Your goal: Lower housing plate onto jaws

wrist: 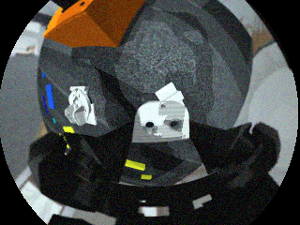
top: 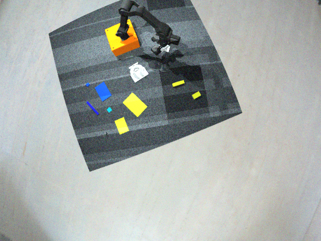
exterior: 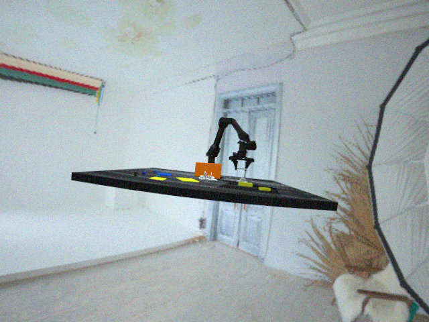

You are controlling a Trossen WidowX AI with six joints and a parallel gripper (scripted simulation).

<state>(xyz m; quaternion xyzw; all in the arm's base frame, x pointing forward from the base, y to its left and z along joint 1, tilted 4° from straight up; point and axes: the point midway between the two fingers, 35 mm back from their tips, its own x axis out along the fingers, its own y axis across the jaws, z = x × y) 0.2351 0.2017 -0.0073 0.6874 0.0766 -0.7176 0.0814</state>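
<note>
In the wrist view, we saw the gripper [top: 161,49] [exterior: 241,168] [wrist: 160,123] clamped on the housing plate [top: 165,48] [exterior: 242,164] [wrist: 161,123], raised beneath it, with the white jaw assembly [top: 138,72] [exterior: 207,177] [wrist: 80,105] off to one side and lowering, levelling and release remaining.
</note>
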